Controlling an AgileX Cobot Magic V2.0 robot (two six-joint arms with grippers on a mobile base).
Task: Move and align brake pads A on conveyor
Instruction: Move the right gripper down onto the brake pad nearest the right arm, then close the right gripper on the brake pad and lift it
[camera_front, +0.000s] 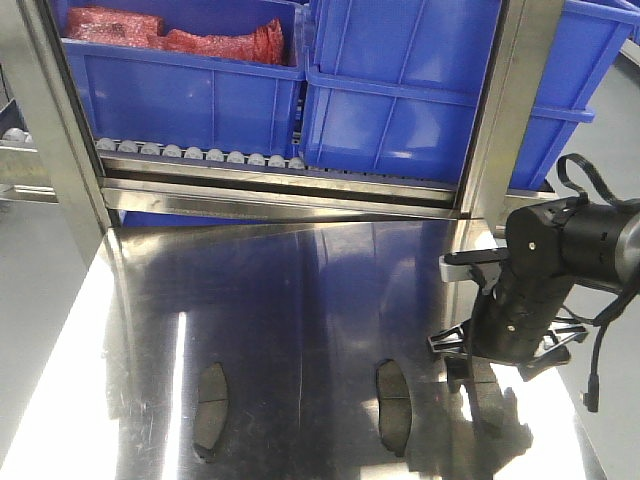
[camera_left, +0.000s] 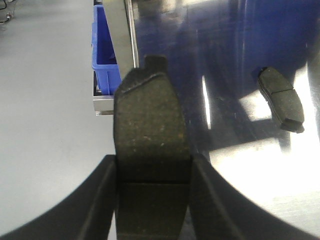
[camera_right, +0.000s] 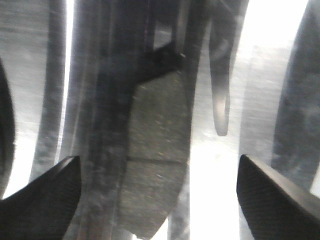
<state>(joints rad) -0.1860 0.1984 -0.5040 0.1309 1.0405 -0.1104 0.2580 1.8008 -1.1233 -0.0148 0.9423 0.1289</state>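
Two dark-grey brake pads lie flat on the shiny steel tabletop, one at front left and one at front centre. My left gripper is shut on a third brake pad, held lengthwise past the table's left edge; another pad rests on the steel to its right. My right gripper is open and close above the steel, with a brake pad lying between its fingers, nearer the left one. In the front view the right gripper points down at the table's right side. The conveyor is behind the table.
Blue bins stand on a row of grey rollers behind the table, one holding red bagged parts. Steel frame posts flank them. Another blue bin sits below the table's left edge, over grey floor.
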